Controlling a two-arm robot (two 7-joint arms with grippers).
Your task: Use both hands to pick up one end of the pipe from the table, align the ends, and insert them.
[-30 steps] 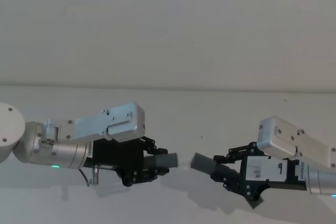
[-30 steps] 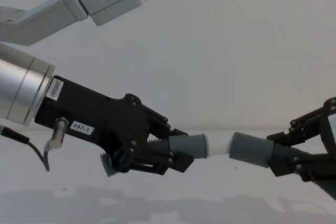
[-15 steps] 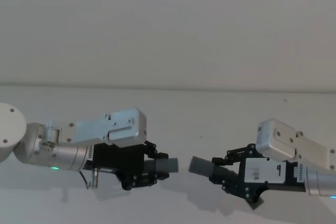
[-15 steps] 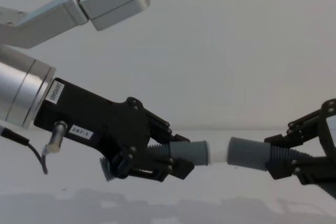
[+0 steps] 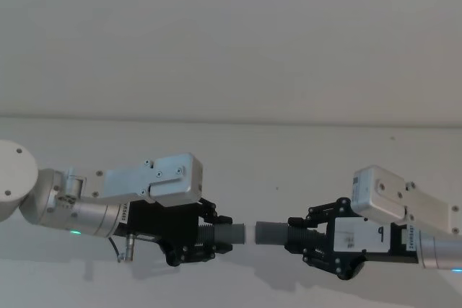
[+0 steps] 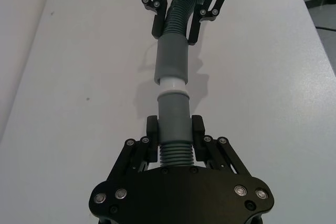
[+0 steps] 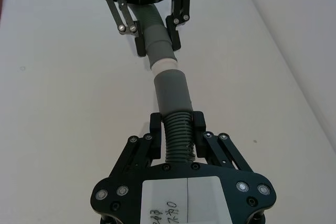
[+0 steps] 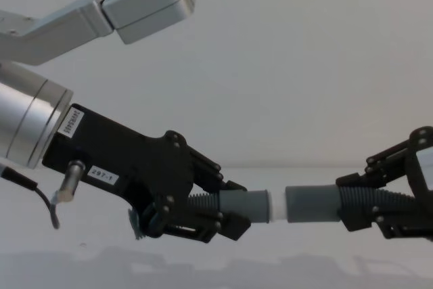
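Observation:
Both pipe pieces are held above the table (image 5: pixel 310 156), lined up end to end. My left gripper (image 5: pixel 216 235) is shut on the grey cuff of the left pipe piece (image 8: pixel 247 206). That piece's whitish tip (image 8: pixel 276 206) points at the other piece. My right gripper (image 5: pixel 299 236) is shut on the ribbed part of the right pipe piece (image 8: pixel 311 204). In the left wrist view the whitish tip (image 6: pixel 172 88) sits right at the mouth of the right grey cuff (image 6: pixel 171 59). Whether it is inside I cannot tell.
The white table (image 6: pixel 79 77) stretches under both arms, and a plain white wall (image 5: pixel 231 34) rises behind it. Silver wrist housings sit above each gripper, the left one (image 8: pixel 145 1) high in the chest view.
The two pieces, angled to each other before, now lie in one straight level line. The right gripper has levelled its piece and the gap between the ends has narrowed.

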